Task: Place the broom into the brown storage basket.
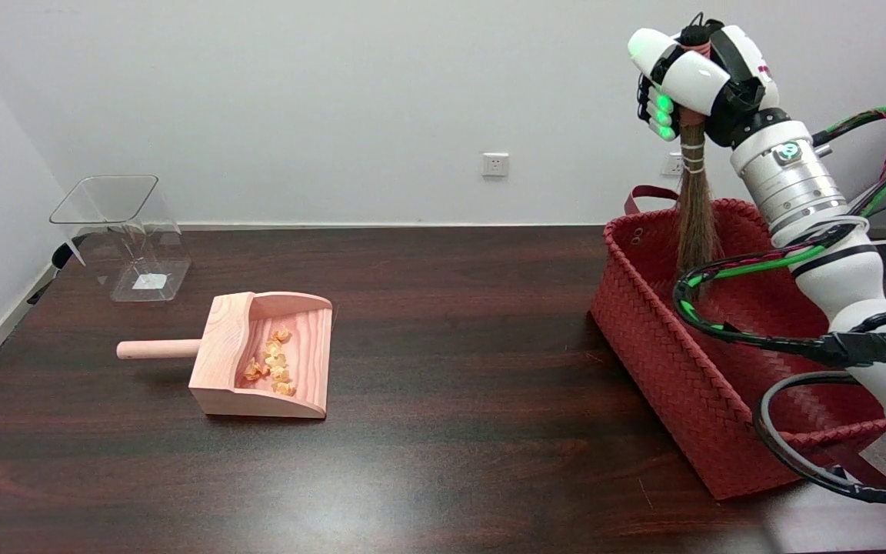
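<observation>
A small broom (695,211) with brown bristles hangs upright, bristles down, its handle gripped at the top by my right hand (693,77). The hand is high at the upper right, above the far end of the basket. The woven reddish-brown storage basket (666,362) stands at the table's right side. The bristle tips dip inside the basket's far end, below its rim. The arm and its cables cross in front of the basket's right half and hide part of it.
A pink wooden dustpan (262,354) holding several yellow scraps lies left of centre, handle pointing left. A clear plastic bin (124,231) stands at the far left rear. The dark wooden table (458,385) ends just right of the basket.
</observation>
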You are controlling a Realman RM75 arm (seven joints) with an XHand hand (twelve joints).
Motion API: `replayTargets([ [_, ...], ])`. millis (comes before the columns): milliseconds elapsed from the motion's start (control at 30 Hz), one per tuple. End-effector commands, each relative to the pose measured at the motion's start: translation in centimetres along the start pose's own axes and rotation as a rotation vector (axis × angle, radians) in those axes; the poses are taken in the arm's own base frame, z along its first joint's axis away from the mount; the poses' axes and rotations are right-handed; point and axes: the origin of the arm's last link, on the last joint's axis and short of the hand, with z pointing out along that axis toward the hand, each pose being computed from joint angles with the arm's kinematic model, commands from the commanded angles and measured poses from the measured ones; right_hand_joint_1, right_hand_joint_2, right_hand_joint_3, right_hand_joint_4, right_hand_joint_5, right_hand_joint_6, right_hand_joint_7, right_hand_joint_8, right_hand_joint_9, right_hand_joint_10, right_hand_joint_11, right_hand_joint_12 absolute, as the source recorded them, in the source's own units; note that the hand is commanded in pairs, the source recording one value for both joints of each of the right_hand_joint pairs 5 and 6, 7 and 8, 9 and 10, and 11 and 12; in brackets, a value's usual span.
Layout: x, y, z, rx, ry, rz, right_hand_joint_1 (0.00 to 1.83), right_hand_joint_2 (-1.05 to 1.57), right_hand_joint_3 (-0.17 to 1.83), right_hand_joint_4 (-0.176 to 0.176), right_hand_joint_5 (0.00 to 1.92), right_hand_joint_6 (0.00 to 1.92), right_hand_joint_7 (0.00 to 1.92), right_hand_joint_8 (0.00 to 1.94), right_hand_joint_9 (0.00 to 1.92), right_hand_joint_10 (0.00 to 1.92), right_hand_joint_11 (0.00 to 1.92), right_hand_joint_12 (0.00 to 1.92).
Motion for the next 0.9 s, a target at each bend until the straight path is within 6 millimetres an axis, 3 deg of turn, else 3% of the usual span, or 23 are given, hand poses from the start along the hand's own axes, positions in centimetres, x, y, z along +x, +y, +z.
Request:
replayTargets([
  [33, -0.4, 1.6, -1.2, -0.072, -0.048, 0.008, 0.88, 1.57, 0.57, 0.0, 1.84, 1.84, 1.92, 1.92, 1.84, 1.84, 1.84, 1.84],
  [467, -1.9, 5.2, -2.4, -0.168, -0.059, 0.027, 0.87, 1.57, 0.58, 0.0, 1.84, 1.84, 1.92, 1.92, 1.84, 1.84, 1.84, 1.84],
  [900, -3.0, 7.8, -5.8, -0.201, 0.047, 0.003, 0.86, 1.57, 0.58, 0.0, 1.83, 1.83, 1.92, 1.92, 1.83, 1.83, 1.83, 1.83],
])
